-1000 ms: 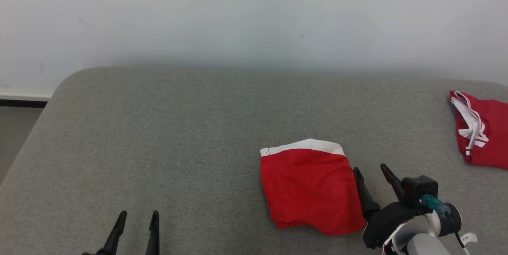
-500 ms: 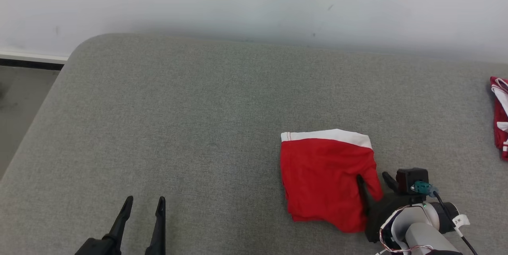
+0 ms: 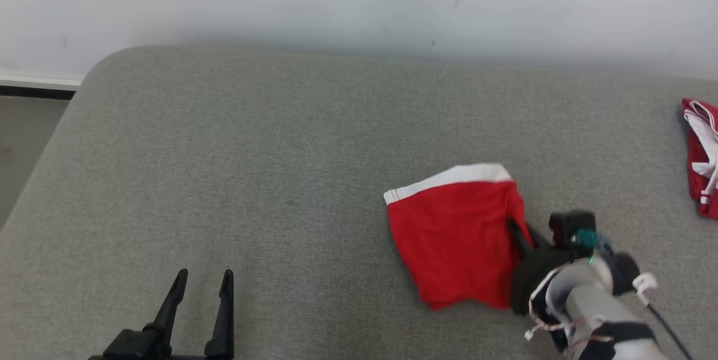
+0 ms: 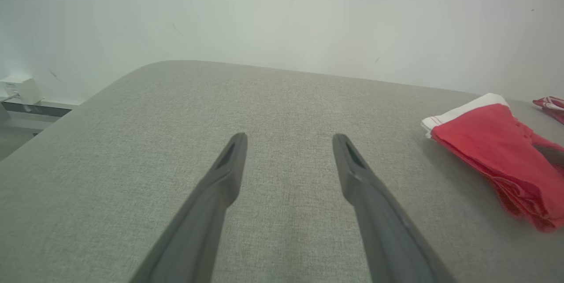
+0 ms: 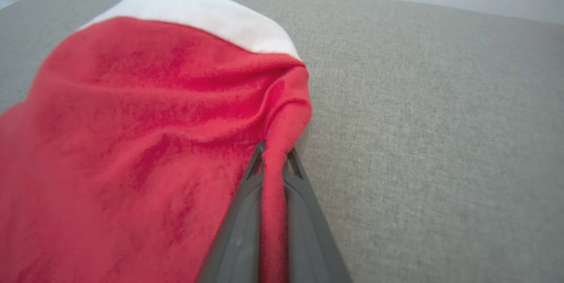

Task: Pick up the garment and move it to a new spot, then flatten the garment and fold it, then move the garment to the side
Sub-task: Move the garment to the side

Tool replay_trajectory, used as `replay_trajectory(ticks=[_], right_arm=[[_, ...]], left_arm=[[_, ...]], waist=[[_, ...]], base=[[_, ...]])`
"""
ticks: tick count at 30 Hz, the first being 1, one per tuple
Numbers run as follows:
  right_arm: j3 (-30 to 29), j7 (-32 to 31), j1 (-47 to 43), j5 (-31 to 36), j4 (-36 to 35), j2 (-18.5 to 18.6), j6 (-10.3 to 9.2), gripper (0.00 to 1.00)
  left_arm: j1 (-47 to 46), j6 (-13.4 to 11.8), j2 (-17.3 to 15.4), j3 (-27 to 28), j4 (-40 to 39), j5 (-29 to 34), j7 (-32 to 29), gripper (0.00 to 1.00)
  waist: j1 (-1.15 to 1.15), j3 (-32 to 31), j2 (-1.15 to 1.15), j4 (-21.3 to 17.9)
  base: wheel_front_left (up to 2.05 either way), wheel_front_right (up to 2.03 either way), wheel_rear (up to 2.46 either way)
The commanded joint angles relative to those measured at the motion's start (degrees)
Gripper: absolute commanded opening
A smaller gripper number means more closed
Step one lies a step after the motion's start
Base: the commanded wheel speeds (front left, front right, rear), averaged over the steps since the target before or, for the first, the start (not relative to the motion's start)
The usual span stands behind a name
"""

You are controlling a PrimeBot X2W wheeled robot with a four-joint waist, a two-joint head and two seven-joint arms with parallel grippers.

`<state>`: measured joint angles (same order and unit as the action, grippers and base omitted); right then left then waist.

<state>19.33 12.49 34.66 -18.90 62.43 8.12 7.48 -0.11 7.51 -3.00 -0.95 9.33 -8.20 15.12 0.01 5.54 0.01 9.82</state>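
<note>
Garment (image 3: 454, 236) lies lower right of centre on grey counter (image 3: 252, 152) | our right tool (image 5: 274, 161) clamped on its bunched right edge, we judge to drag it aside | left tool (image 3: 203, 281) apart, idle at lower left

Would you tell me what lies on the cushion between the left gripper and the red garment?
Nothing but bare grey cushion separates the left gripper from the red garment, as the head view shows.
</note>
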Motion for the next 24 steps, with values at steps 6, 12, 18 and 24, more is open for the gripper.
replay_trajectory(ticks=[6,12,18,24], right_arm=[[3.9,-0.3,7.0,-2.8,-2.0,5.4,-0.03,0.0],[6.9,-1.6,13.9,-5.0,-5.3,12.2,-0.03,0.0],[10.3,-3.7,21.3,-6.0,-10.3,19.3,-0.03,0.0],[11.7,-5.1,26.9,-8.0,-16.0,26.5,-0.03,0.0]], left_arm=[[-2.4,-0.1,0.0,-0.8,-1.3,-0.5,0.0,1.0],[-6.0,-0.1,0.0,-1.8,-3.4,-0.6,0.0,1.0],[-10.6,-0.1,-1.5,-1.6,-5.6,-0.3,0.0,1.0],[-12.5,-0.1,-4.1,-2.2,-7.2,0.2,0.0,1.0]], waist=[[-0.01,4.4,-0.01,-2.9],[-0.01,11.8,-0.01,-6.6],[-0.01,20.0,-0.01,-11.6],[-0.01,25.0,-0.01,-16.7]], base=[[0.0,0.0,0.0],[0.0,0.0,0.0],[0.0,0.0,0.0],[0.0,0.0,0.0]])
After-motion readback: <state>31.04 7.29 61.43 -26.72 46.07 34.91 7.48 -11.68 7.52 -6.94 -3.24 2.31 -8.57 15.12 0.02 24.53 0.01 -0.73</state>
